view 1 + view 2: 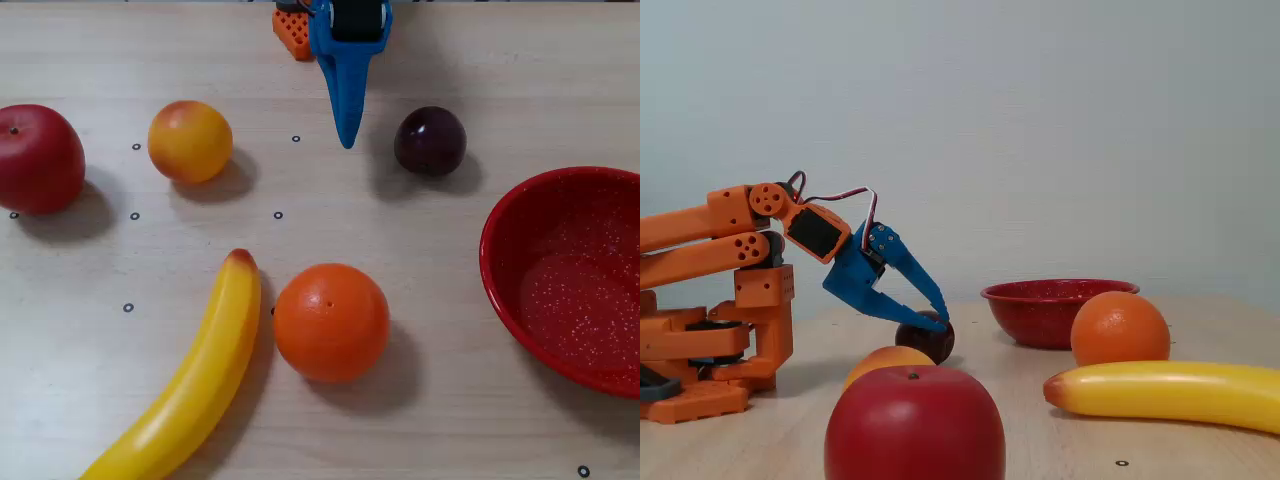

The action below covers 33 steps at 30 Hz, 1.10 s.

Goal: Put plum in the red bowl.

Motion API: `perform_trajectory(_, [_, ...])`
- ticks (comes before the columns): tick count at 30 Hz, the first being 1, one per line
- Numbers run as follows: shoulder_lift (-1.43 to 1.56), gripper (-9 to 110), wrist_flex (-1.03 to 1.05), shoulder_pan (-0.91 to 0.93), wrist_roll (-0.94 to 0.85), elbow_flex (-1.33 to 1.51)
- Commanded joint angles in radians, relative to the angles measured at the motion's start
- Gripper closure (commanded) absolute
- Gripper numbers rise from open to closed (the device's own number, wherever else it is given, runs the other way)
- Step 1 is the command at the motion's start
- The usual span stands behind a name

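The plum (430, 141) is a small, dark purple, glossy fruit on the wooden table, at the upper middle right of the overhead view. My blue gripper (347, 140) points down from the top edge, and its tip is level with the plum, a short gap to the plum's left. Its fingertips meet, with nothing held. In the fixed view the gripper (941, 319) hangs just above the table, and the plum (930, 342) is partly covered behind its tips. The red bowl (500, 260) with white speckles sits at the right edge and is empty; the fixed view shows the red bowl (1055, 310) just right of centre.
A red apple (38, 158) lies far left and a yellow-orange fruit (190, 140) beside it. An orange (331, 322) and a banana (195, 380) lie in front. The orange arm base (710, 340) stands at the left of the fixed view.
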Motion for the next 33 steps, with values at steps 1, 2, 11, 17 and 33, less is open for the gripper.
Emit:
perform_trajectory(1, [0.021, 101, -0.006, -0.008, -0.038, 0.040])
perform_trajectory(2, [0.021, 101, -0.006, -0.008, -0.038, 0.040])
perform_trajectory(11, [0.021, 101, -0.006, -0.008, -0.038, 0.040])
perform_trajectory(17, [0.021, 102, -0.006, -0.008, -0.038, 0.040])
perform_trajectory(33, [-0.023, 102, -0.006, -0.002, -0.078, -0.023])
